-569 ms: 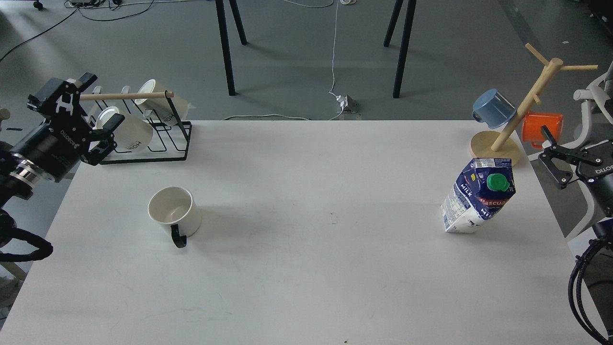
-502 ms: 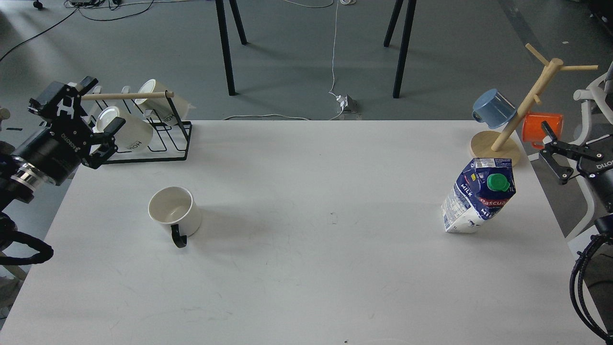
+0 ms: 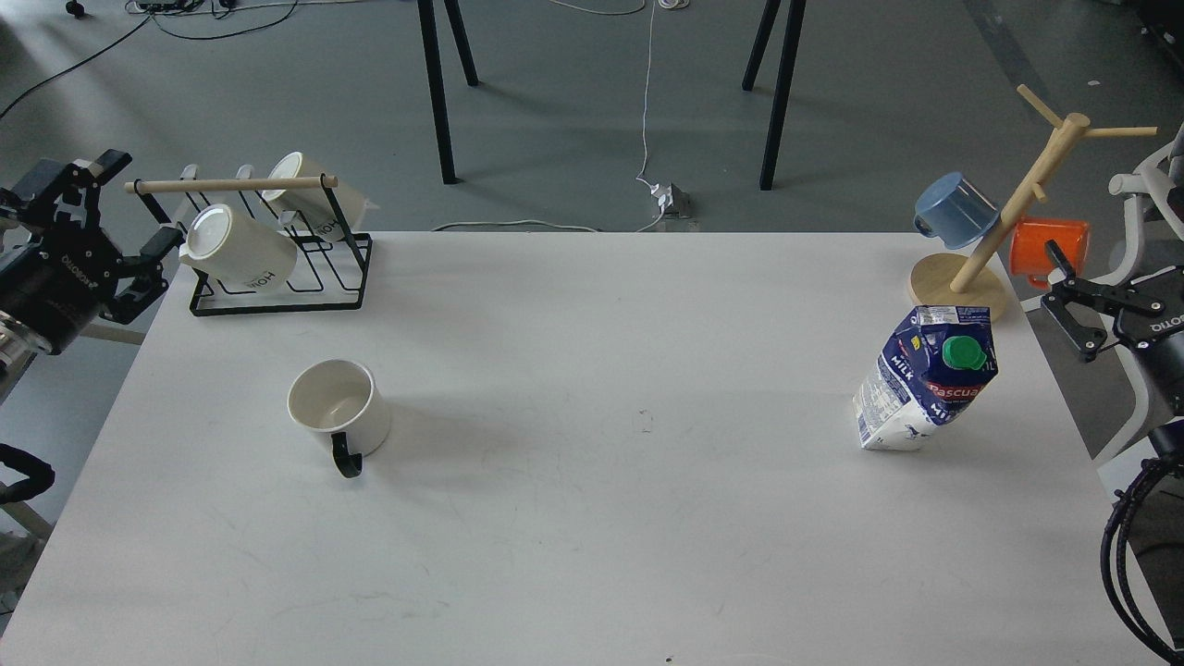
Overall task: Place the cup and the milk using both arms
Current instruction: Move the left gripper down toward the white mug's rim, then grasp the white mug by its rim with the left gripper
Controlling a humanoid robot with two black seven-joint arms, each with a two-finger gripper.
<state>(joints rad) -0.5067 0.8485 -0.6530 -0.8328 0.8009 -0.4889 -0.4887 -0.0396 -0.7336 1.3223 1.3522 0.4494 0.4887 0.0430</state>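
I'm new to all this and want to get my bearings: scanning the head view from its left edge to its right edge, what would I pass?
left gripper → black wire rack with white mugs → cup → milk → wooden mug tree → right gripper.

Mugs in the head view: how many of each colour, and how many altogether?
Cream-white with black handle: 1, the cup on the table.
White lettered: 2, one and another on the black wire rack.
Blue: 1 on the wooden mug tree.
Orange: 1.
Total: 5.
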